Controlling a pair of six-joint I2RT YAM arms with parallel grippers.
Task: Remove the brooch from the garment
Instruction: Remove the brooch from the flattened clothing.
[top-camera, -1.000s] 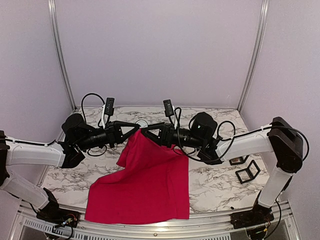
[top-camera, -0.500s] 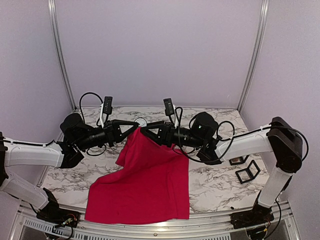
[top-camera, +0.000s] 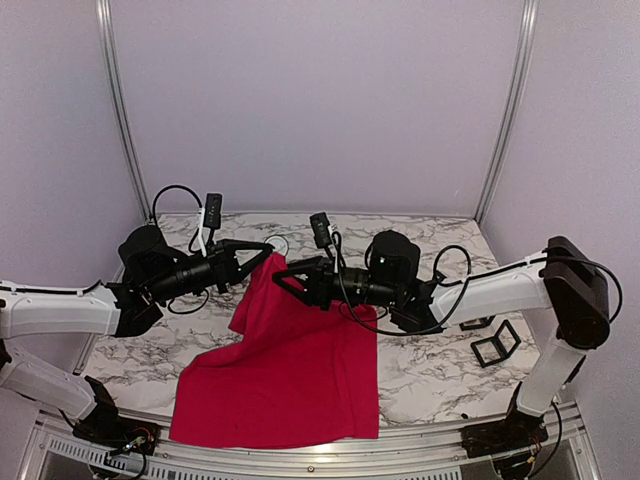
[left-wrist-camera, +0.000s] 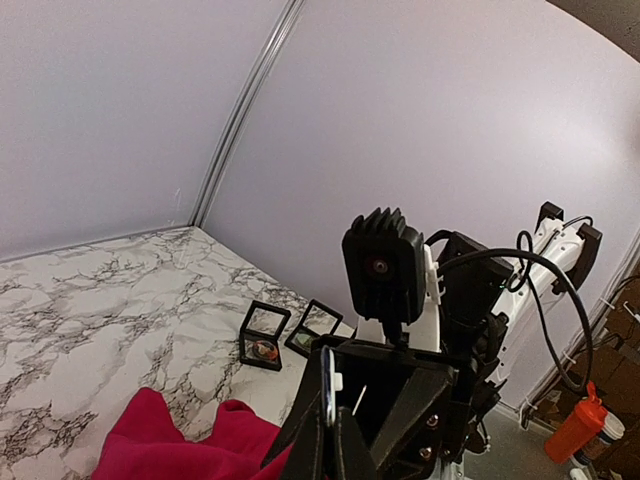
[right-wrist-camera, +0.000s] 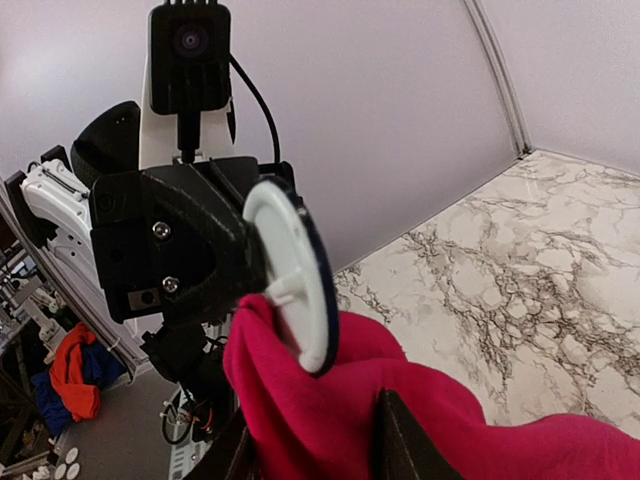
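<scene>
The garment (top-camera: 285, 375) hangs from the left gripper (top-camera: 262, 258) down onto the table (top-camera: 430, 365), with the right gripper (top-camera: 288, 277) just beside its raised edge and two small frames (top-camera: 492, 338) lying well right.

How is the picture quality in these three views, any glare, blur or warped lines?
Top external: even, soft light, a bright glare spot on the metal front rail, frame posts bowed by the wide lens. Left wrist: the left gripper up close is dark and soft. Right wrist: the white round brooch and red garment are fairly sharp, the room behind is blurry.
</scene>
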